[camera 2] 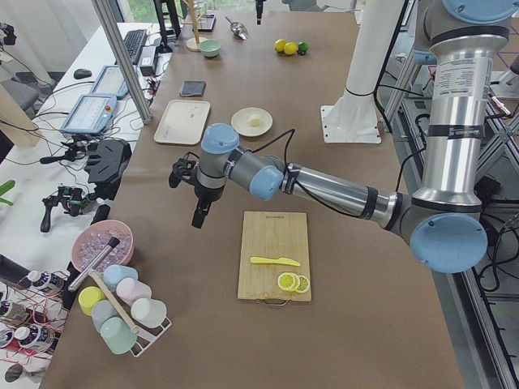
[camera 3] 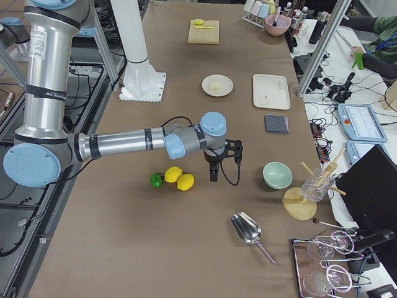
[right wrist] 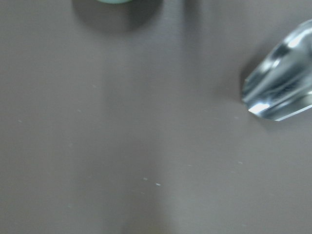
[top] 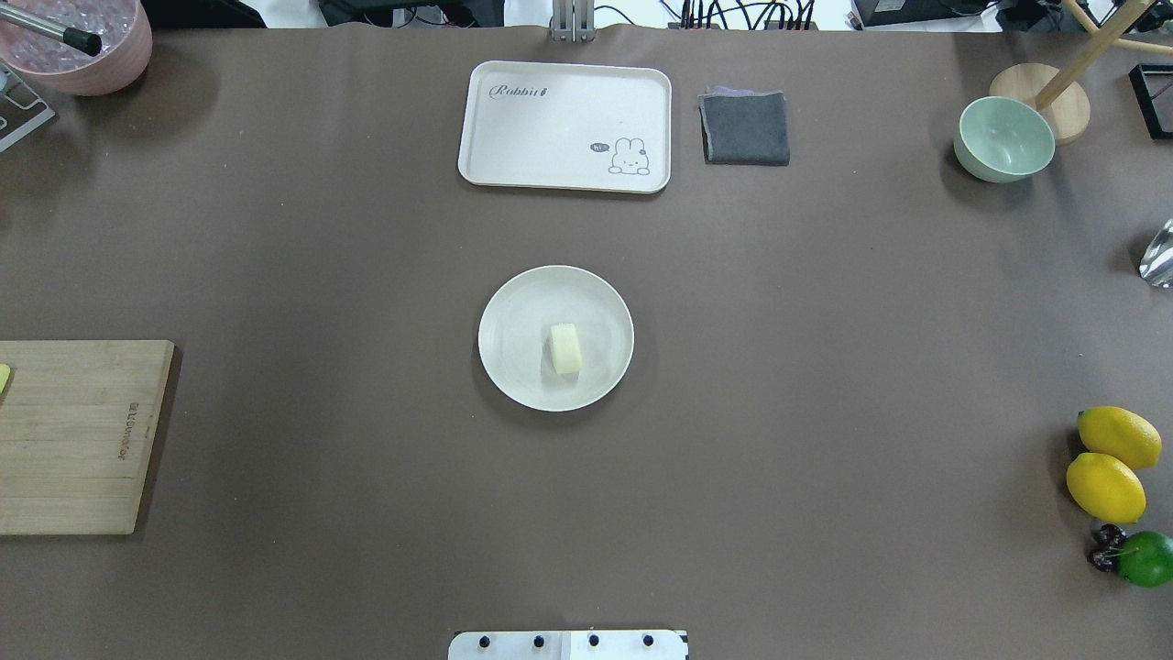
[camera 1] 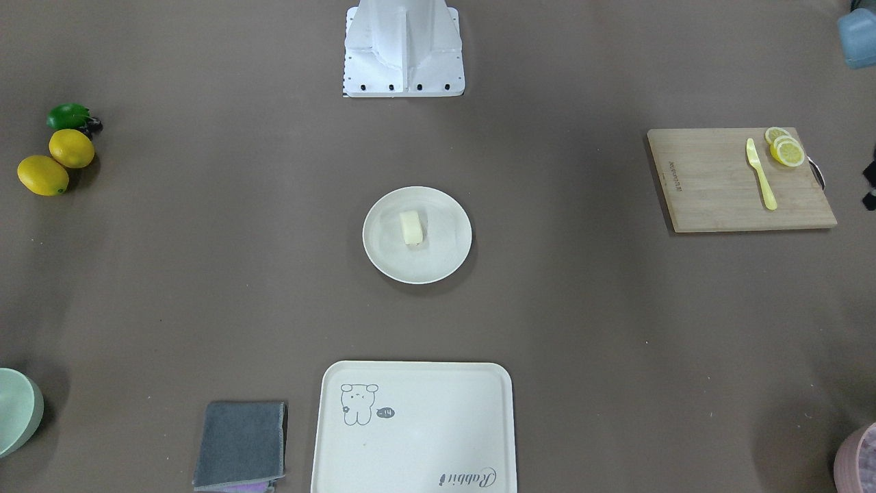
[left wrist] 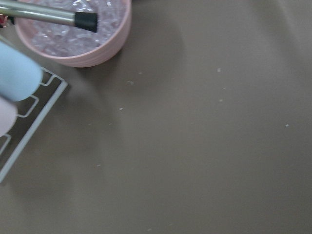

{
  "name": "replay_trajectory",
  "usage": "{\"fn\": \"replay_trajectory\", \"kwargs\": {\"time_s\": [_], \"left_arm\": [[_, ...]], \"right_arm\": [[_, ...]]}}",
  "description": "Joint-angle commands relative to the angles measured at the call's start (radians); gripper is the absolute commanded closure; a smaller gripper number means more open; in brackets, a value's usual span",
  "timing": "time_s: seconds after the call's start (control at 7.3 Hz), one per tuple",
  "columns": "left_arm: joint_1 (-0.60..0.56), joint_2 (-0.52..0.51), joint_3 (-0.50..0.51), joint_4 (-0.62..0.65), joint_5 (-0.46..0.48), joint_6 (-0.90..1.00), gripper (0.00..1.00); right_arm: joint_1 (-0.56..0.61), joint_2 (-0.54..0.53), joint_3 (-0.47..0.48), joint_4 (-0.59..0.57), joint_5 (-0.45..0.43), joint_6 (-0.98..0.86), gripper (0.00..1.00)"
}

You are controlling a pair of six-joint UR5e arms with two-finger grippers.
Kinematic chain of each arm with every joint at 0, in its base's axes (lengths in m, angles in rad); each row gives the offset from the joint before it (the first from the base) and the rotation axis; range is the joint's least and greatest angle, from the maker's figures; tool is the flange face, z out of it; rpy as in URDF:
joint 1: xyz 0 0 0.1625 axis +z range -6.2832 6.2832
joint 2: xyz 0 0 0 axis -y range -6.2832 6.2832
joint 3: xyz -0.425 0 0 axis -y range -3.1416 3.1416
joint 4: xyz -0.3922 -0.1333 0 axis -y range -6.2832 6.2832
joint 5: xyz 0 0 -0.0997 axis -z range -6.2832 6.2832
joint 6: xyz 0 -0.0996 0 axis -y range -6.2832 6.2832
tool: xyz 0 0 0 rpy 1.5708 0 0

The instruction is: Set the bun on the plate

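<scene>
The pale bun (top: 566, 349) lies near the round cream plate's (top: 513, 312) centre.
</scene>
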Motion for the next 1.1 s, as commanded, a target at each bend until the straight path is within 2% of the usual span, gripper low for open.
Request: {"fn": "replay_trajectory", "kwargs": {"time_s": [0.0, 0.14, 0.27, 0.41, 0.96], "left_arm": [[-0.182, 0.018, 0.018, 0.155, -0.103, 0.198, 0.02], [-0.199, 0.020, 0.018, 0.261, -0.105, 0.285, 0.02], [-0.210, 0.056, 0.024, 0.297, -0.110, 0.310, 0.02], [-0.210, 0.096, 0.031, 0.289, -0.110, 0.310, 0.02], [-0.210, 0.097, 0.057, 0.288, -0.105, 0.310, 0.02]], "right_arm": [[0.222, -0.007, -0.003, -0.309, 0.000, -0.415, 0.00], [0.253, -0.034, -0.008, -0.345, -0.006, -0.433, 0.00], [0.264, -0.059, -0.008, -0.333, 0.005, -0.433, 0.00], [0.265, -0.061, -0.008, -0.333, 0.007, -0.430, 0.00], [0.270, -0.070, -0.003, -0.330, 0.023, -0.421, 0.00]]}}
